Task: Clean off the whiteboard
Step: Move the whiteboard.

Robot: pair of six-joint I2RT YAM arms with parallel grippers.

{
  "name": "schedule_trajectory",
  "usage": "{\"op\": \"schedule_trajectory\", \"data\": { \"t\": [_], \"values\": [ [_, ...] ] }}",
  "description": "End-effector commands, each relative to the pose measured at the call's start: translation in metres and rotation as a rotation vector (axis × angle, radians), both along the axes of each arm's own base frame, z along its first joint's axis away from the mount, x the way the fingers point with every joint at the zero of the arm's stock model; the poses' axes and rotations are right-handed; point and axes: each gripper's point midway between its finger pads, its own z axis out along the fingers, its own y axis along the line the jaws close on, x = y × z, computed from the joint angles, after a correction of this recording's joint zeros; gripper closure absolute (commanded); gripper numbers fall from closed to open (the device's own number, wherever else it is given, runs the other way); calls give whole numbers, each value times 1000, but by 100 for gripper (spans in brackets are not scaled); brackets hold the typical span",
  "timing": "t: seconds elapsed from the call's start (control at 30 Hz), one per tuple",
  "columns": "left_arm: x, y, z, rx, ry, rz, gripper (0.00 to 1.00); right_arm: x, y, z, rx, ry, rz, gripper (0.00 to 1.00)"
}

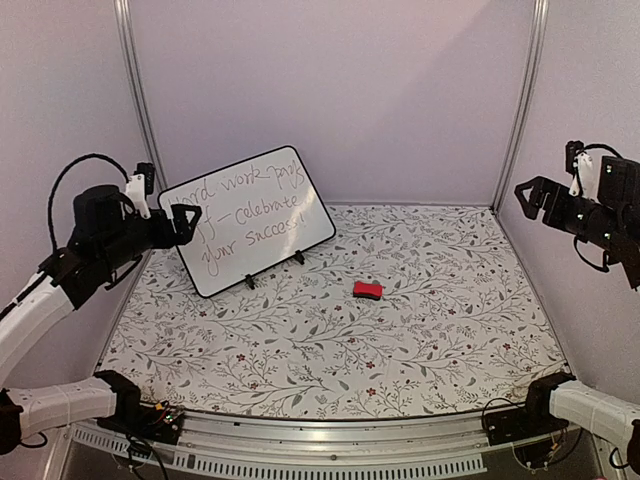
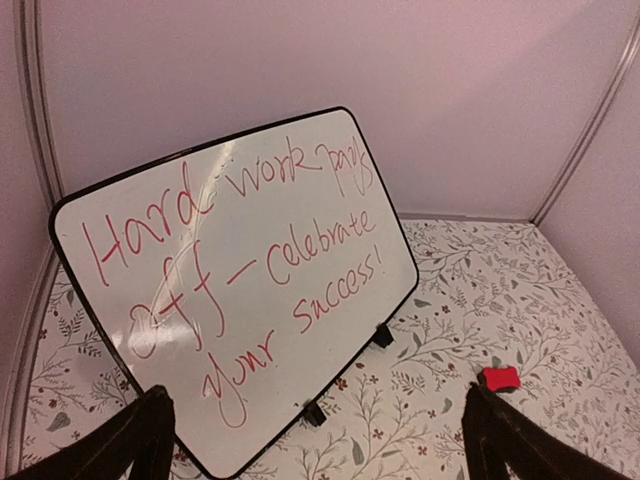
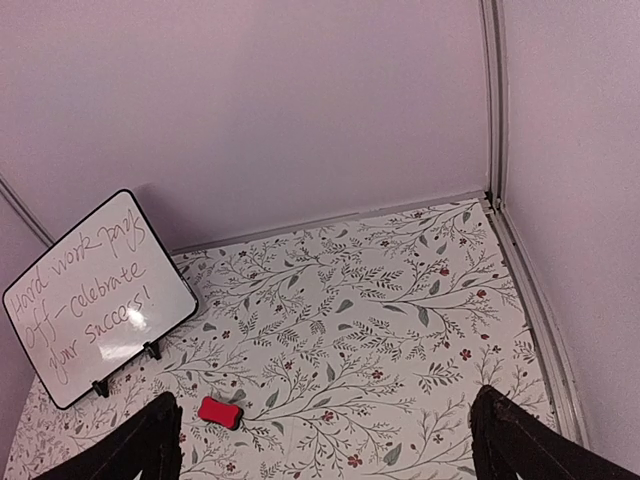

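Whiteboard [image 1: 247, 222] at 10 o'clock on the flowery table [image 1: 430, 340], propped on two small black feet, leaning back, turned with its 9 o'clock side nearer the front. Covered in red writing. Small red eraser [image 1: 367, 290] lying flat near the middle of the table, a bit toward 3 o'clock, well apart from the board. Left gripper [image 1: 190, 222] up in the air at 9 o'clock, close by the board's edge, fingers spread wide, holding nothing. Right gripper [image 1: 530, 195] high at 3 o'clock near the wall, fingers spread wide too, nothing between them.
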Motion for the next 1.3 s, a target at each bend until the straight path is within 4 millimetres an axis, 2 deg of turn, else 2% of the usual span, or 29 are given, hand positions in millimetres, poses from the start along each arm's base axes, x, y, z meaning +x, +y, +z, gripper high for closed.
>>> {"op": "schedule_trajectory", "data": {
  "t": [0.0,0.13,0.17,0.3,0.57,0.7,0.83,0.93,1.13,1.27],
  "values": [
    [5,-5,-16,18,26,-21,0,3,10,-7,-17,-4,61,1],
    [0,-2,-18,3,8,-13,0,3,35,-12,-2,-3,208,1],
    [0,-1,-18,1,6,-4,0,4,36,-16,-4,5,212,1],
    [3,9,-19,-13,8,33,0,14,24,-30,-6,48,129,1],
    [12,5,-42,-18,90,36,0,4,10,-23,-3,-12,57,1],
    [15,2,-56,-67,183,60,0,4,6,-26,-16,12,31,1],
    [16,-6,-57,-158,182,63,0,7,11,-30,-10,36,55,1],
    [20,-18,-61,-192,186,53,0,8,7,-34,-14,49,32,1],
    [35,-31,-87,-157,288,126,0,10,4,-38,-17,66,16,1],
    [41,-48,-108,-147,348,135,0,10,3,-39,-19,72,8,1]
  ]
}}
